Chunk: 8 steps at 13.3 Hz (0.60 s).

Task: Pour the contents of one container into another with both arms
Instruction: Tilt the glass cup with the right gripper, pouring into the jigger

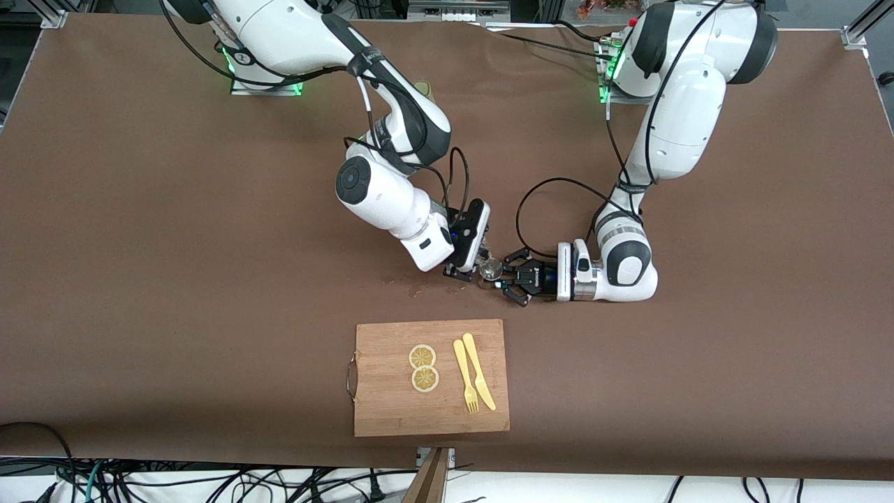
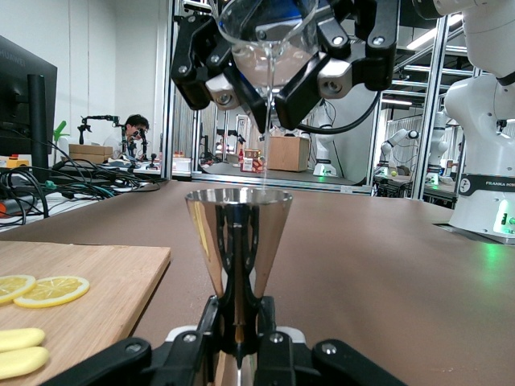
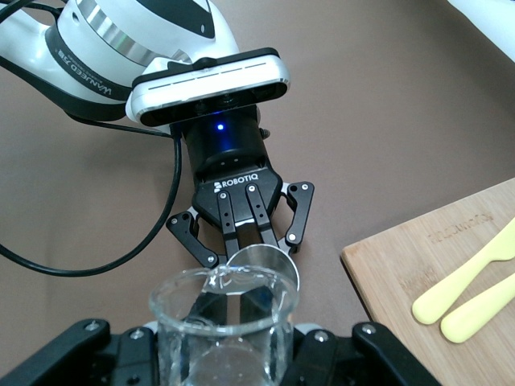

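Note:
My left gripper [image 1: 503, 274] is shut on the narrow waist of a shiny metal jigger [image 1: 489, 268], held upright just above the brown table's middle. In the left wrist view the jigger [image 2: 239, 237] rises from my left gripper [image 2: 239, 346]. Above it my right gripper [image 2: 269, 76] holds a clear glass beaker [image 2: 265, 28] tipped over the jigger's rim. A thin stream of clear liquid [image 2: 267, 121] falls into the cup. In the right wrist view the beaker [image 3: 221, 318] fills my right gripper [image 3: 221, 350], with the jigger's rim [image 3: 278, 265] under its lip.
A wooden cutting board [image 1: 387, 398] lies nearer the front camera than both grippers. It carries two lemon slices [image 1: 423, 367] and a yellow plastic fork and knife [image 1: 473, 381]. Small wet marks [image 1: 418, 286] dot the table beside the right gripper.

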Each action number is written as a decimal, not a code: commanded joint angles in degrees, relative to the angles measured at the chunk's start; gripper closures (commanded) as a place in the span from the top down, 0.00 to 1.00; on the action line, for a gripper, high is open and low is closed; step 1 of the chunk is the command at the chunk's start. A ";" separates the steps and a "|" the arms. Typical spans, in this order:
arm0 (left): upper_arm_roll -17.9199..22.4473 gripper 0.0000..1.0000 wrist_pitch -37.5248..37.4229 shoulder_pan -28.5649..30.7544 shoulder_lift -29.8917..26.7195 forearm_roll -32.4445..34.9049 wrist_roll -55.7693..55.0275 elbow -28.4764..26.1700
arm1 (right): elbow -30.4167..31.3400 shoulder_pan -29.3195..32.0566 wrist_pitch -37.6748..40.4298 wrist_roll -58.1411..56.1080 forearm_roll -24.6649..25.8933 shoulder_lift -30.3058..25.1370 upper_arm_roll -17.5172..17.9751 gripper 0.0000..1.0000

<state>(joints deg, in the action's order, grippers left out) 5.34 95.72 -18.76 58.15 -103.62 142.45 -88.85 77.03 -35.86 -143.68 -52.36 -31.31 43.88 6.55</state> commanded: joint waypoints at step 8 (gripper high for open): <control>-0.15 0.00 0.61 -0.49 -0.67 -0.97 1.51 -0.89 | -0.74 -0.62 -1.26 1.38 1.17 0.50 -0.40 0.01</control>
<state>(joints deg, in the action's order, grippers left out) 5.28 95.72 -18.79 58.15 -103.62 142.45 -88.85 77.03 -35.88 -144.08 -52.35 -31.26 44.03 6.51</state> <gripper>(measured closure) 0.789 0.863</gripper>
